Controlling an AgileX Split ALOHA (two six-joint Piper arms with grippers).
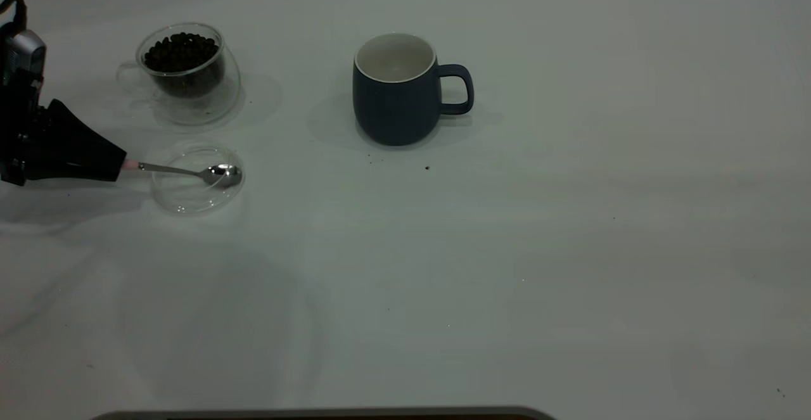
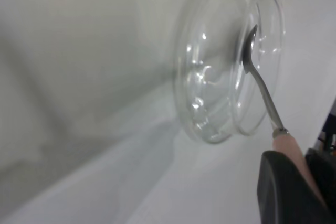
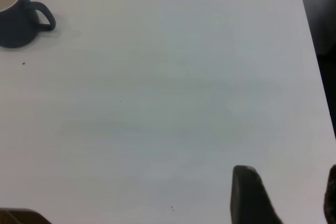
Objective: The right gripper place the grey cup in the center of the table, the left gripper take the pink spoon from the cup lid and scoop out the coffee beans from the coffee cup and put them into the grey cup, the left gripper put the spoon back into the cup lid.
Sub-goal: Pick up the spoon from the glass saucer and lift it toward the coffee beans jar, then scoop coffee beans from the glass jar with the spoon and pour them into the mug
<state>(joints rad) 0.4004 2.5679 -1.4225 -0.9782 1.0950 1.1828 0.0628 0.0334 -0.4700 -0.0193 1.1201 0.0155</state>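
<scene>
1 left gripper [image 1: 117, 168] clamps the pink spoon [image 1: 190, 171] (bowl in cup lid [image 1: 190, 201]); right gripper [image 3: 286, 198] parted.

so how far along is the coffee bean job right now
Done: the grey cup stands mid-table, apparently empty. In hand: the left tool grips the pink spoon, whose bowl sits in the cup lid. Left: scooping coffee beans from the coffee cup, returning the spoon.

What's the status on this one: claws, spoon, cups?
Left claw shut on pink spoon handle, bowl resting in cup lid. Right claw open, clear of the grey cup. Grey cup central, empty; coffee beans in coffee cup. Nothing obstructing.
</scene>
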